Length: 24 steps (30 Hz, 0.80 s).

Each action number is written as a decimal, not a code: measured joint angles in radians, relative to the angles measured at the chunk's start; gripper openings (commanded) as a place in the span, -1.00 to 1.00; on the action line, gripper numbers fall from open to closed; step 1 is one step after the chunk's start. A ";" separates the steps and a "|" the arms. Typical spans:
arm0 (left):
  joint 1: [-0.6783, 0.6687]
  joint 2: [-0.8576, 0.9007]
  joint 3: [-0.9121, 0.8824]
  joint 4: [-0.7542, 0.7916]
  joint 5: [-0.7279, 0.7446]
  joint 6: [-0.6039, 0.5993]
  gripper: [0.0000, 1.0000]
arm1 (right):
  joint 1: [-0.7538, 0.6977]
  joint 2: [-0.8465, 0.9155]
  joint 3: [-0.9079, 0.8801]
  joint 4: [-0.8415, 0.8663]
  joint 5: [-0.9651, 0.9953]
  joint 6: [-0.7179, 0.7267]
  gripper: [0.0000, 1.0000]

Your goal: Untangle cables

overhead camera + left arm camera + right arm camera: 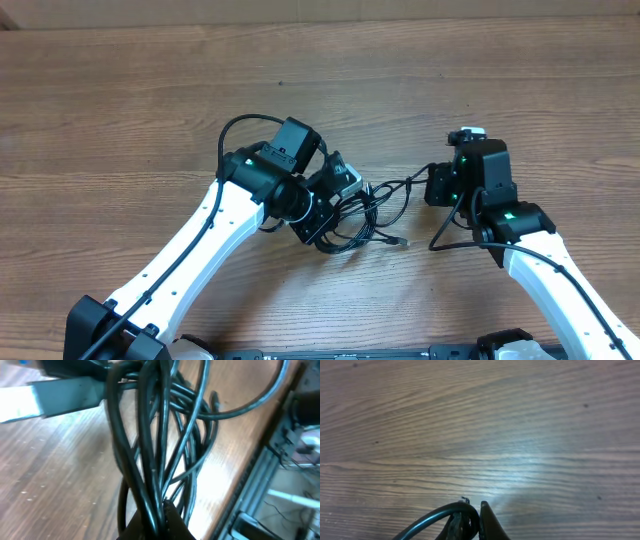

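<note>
The cables [362, 218] are a knot of thin black loops held up above the wooden table between the two arms, with one small plug end [400, 241] hanging loose at the front. My left gripper [348, 190] is shut on a thick bunch of strands; in the left wrist view the cables [160, 445] fan out from the closed left gripper [153, 517]. One strand [395, 185] runs right to my right gripper [427, 186]. In the right wrist view the right gripper [474, 511] is shut on a single curved cable [432, 518].
The arms' own thicker black cords [450, 225] loop at the left wrist [235, 130] and under the right wrist. The table's front edge and a metal frame [260, 485] lie in front of the bundle. Bare wooden tabletop [320, 70] stretches beyond both grippers.
</note>
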 measured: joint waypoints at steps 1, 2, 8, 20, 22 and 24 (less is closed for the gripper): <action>-0.002 0.000 0.000 0.008 -0.018 -0.018 -0.91 | -0.008 0.000 0.000 -0.003 -0.006 0.002 -0.93; -0.005 0.000 0.000 0.016 -0.043 -0.043 -0.92 | -0.014 -0.001 0.000 -0.007 -0.014 0.004 -0.93; -0.019 0.000 0.000 0.062 -0.222 -0.225 -0.92 | -0.022 -0.001 0.000 -0.010 -0.025 0.008 -0.92; -0.033 0.000 0.000 0.069 -0.392 -0.376 -0.92 | -0.023 -0.001 0.000 -0.010 -0.073 0.009 -0.92; -0.037 0.000 0.001 0.052 -0.429 -0.384 -0.91 | -0.028 -0.001 0.000 -0.012 -0.042 0.009 -0.92; -0.019 -0.004 -0.010 -0.027 -0.522 -0.398 -0.92 | -0.120 -0.001 0.000 -0.017 0.069 0.014 -0.92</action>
